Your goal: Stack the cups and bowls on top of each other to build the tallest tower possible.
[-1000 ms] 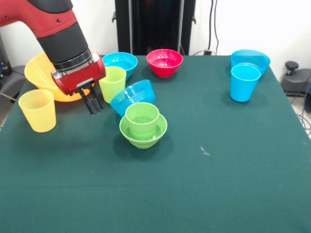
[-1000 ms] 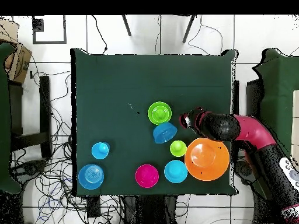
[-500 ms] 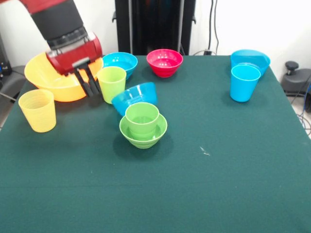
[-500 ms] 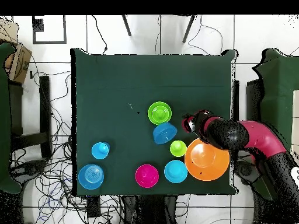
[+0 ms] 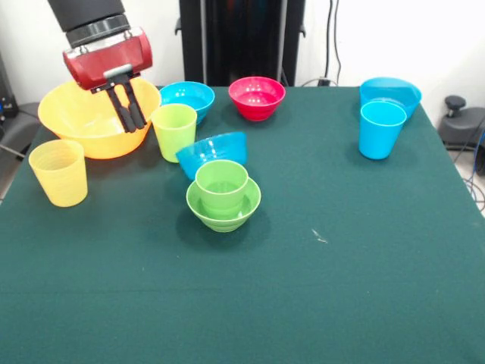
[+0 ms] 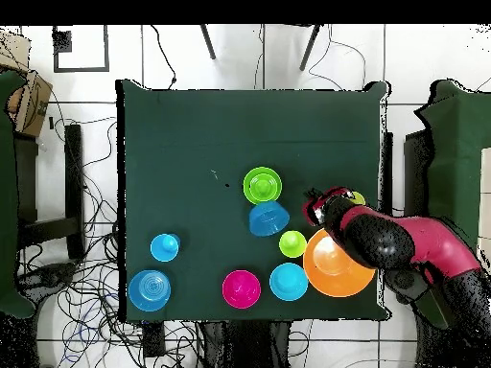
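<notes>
We judge the step in hand to be choosing the next piece for the tower (image 5: 223, 195), which so far is a green cup seated in a small green bowl near the table's middle.

1. Pincer state. The gripper (image 5: 126, 112) hangs in front of the orange bowl (image 5: 76, 115), raised off the table. Its two black fingers (image 5: 133, 111) lie almost together, a narrow gap at most, and hold nothing.

2. Governing relation. In the front view, the yellow-green cup (image 5: 174, 130) stands upright just to the picture's right of the gripper, mouth up, long axis vertical. The fingers point down and slightly toward it, but they are beside the cup, not over it. We judge that a grasp calls for a short sideways shift and a wider opening first.

3. Other pieces. A blue bowl (image 5: 213, 151) lies tipped on its side between that cup and the tower, touching or nearly touching both. The pale yellow cup (image 5: 59, 171) stands at the picture's left, apart from the rest. The sky blue cup (image 5: 381, 129) stands well away at the right, a little apart from a wide blue bowl (image 5: 394, 91).

4. Limits of view. Overhead, the arm (image 6: 403, 241) covers the pale yellow cup almost entirely and part of the orange bowl's rim. We cannot tell from either view whether the tipped bowl rests against the tower.
</notes>
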{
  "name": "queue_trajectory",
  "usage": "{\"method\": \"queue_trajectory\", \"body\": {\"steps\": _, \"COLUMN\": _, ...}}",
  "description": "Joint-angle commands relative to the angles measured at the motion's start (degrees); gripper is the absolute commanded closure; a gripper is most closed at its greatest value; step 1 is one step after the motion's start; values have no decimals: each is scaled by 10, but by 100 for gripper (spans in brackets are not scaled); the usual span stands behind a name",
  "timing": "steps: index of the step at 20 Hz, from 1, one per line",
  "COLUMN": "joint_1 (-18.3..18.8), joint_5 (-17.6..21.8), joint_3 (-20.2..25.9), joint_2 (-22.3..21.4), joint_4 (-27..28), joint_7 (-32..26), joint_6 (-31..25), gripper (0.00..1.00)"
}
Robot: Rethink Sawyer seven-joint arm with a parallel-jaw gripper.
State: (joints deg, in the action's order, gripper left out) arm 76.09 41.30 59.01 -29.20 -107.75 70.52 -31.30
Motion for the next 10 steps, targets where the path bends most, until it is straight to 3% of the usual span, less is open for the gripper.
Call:
{"method": "queue_trajectory", "body": {"steps": 1, "joint_1": -29, "joint_5": 74, "joint_3": -31, "joint_2": 6, "joint_4": -64, "joint_7": -2, "joint_6": 69, "gripper": 100}}
{"method": "queue_trajectory", "body": {"steps": 6, "joint_1": -108, "joint_5": 131, "joint_3": -112, "joint_2": -11, "joint_4": -61, "joint_7": 83, "joint_6": 142, "gripper": 100}}
{"method": "queue_trajectory", "body": {"steps": 10, "joint_1": -172, "joint_5": 139, "joint_3": -174, "joint_2": -26, "joint_4": -67, "joint_7": 147, "joint_6": 226, "gripper": 100}}
